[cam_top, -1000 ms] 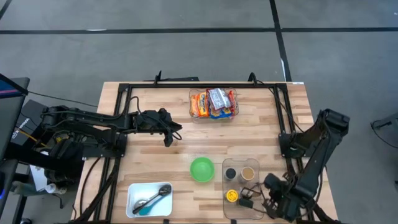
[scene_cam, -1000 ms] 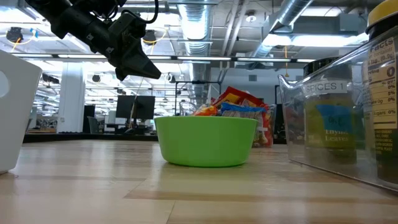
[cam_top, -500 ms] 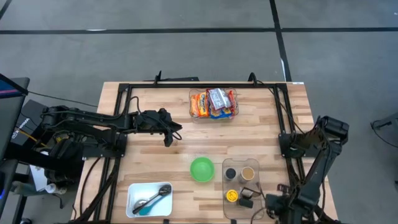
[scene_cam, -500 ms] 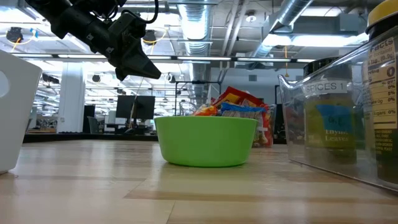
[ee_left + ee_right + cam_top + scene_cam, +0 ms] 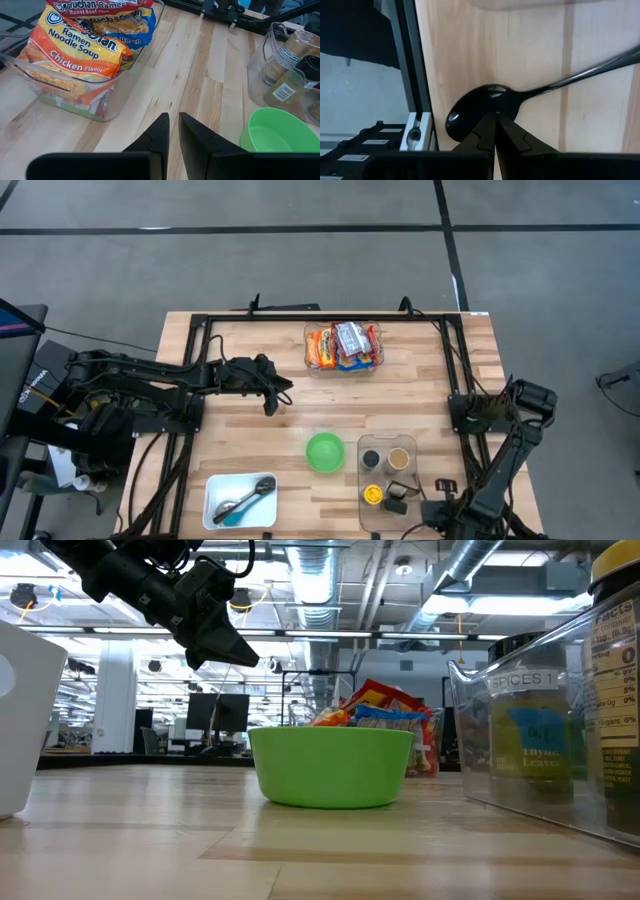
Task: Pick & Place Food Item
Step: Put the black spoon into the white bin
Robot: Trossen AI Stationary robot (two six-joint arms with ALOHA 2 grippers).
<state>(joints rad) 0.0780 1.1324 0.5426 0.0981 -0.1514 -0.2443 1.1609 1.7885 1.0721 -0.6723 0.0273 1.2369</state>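
Observation:
Ramen packets [image 5: 343, 346] lie in a clear bin at the table's far middle; they also show in the left wrist view [image 5: 85, 55]. A green bowl [image 5: 324, 452] stands on the table nearer the front. My left gripper [image 5: 272, 402] hovers above the table left of the bin, its fingers [image 5: 174, 125] nearly together and empty. My right arm [image 5: 500, 460] is folded at the near right corner. Its gripper [image 5: 495, 120] is shut, tips over the bowl of a dark metal spoon [image 5: 470, 110] lying on the wood. My right gripper's shut tips stand in front of the spoon's bowl, coming from above. The fingers hide that spot, so I cannot tell whether they touch it. The spoon lies flat on the table.
A clear spice bin [image 5: 387, 480] with jars stands right of the bowl. A white tray [image 5: 240, 500] holding a spoon sits at the near left. A black frame rail [image 5: 412, 75] runs along the table edge beside the dark spoon.
My right arm has folded and drawn back toward the table's near edge, its elbow sinking toward the front. My left arm has kept still.

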